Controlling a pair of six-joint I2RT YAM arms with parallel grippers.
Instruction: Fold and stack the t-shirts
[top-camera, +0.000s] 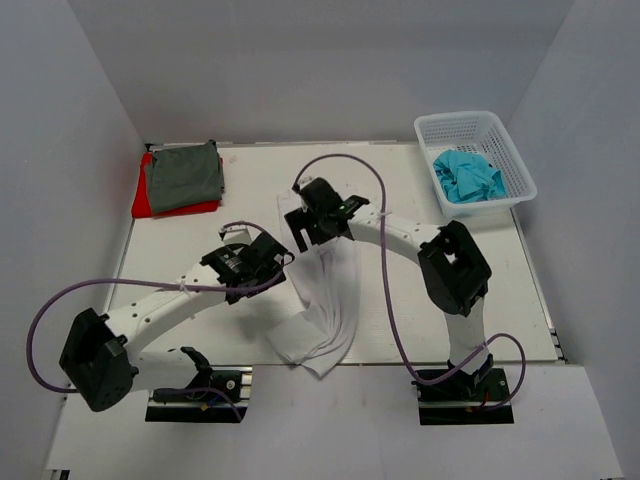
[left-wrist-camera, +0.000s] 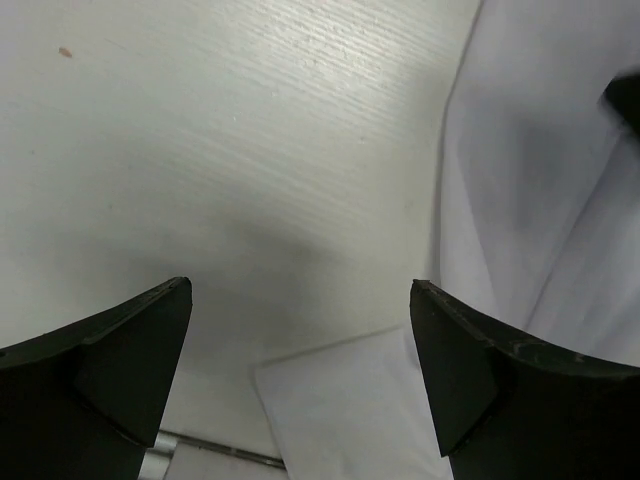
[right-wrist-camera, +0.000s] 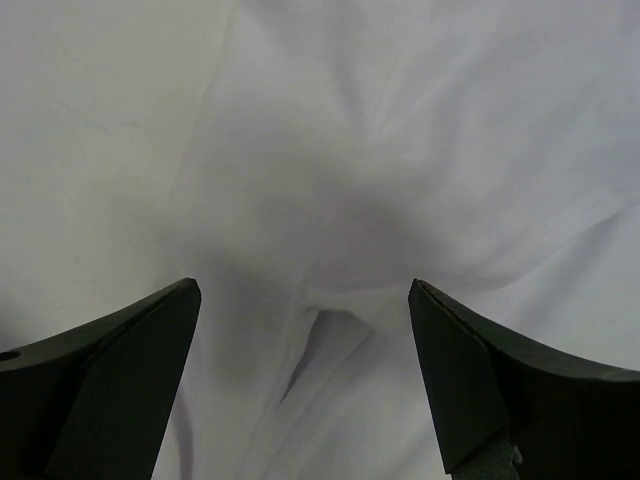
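The white t-shirt (top-camera: 322, 310) lies rumpled in a long strip down the middle of the table, its lower end near the front edge. My right gripper (top-camera: 312, 232) is open just above its upper part; the right wrist view shows creased white cloth (right-wrist-camera: 340, 200) between the fingers. My left gripper (top-camera: 268, 262) is open at the shirt's left edge, over bare table, with white cloth (left-wrist-camera: 540, 180) to its right. The grey-green t-shirt (top-camera: 183, 176) lies folded on the red t-shirt (top-camera: 145, 198) at the back left. The turquoise t-shirt (top-camera: 467, 176) is bunched in the basket.
A white plastic lattice basket (top-camera: 455, 125) stands at the back right corner of the table. White walls close in the table on three sides. The arm bases sit at the near edge.
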